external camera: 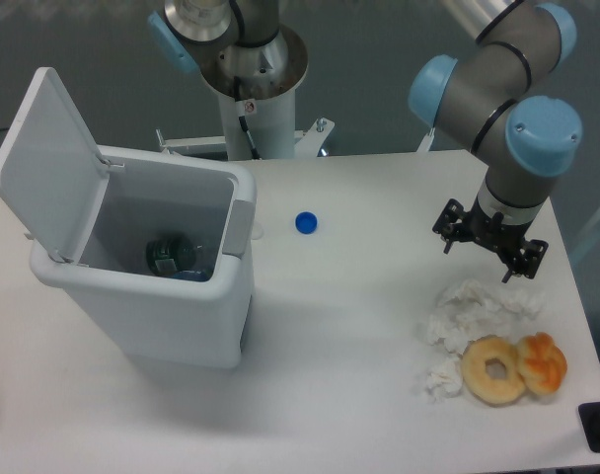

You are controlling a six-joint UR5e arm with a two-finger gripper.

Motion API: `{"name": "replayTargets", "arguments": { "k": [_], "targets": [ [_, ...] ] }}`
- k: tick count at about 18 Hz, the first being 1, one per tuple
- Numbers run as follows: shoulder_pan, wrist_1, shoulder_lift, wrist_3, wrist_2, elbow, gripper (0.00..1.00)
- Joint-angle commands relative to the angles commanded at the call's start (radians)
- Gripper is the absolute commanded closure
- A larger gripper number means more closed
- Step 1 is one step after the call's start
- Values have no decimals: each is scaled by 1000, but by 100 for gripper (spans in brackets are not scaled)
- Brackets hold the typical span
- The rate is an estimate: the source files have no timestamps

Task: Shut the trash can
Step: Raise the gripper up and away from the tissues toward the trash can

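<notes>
My claw (489, 246) hangs empty, fingers wide open, over the worktop's (359, 326) right side, well apart from the large white plastic rectangular trash can (172, 296) at left. Its upright flat hinged lid (45, 163) looks light, stiff and slick, so I would push near its free top edge.

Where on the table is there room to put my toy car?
Bare tabletop lies between the trash can and the crumpled tissue, below the blue bottle cap. It is crowded at the right, where tissue, bagel and pastry sit together.
</notes>
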Motion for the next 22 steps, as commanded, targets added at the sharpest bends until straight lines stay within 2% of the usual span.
{"name": "replayTargets", "arguments": {
  "k": [6,11,13,18,21,22],
  "targets": [
    [-3,-8,18,-2,5,-3,0],
    [-2,-12,100,0,14,-60,0],
    [-5,-9,153,-12,41,-107,0],
    [5,-34,241,-44,28,-146,0],
    [0,-109,305,-145,-37,-144,0],
    [-5,-118,333,-188,-63,-144,0]
  ]
}}
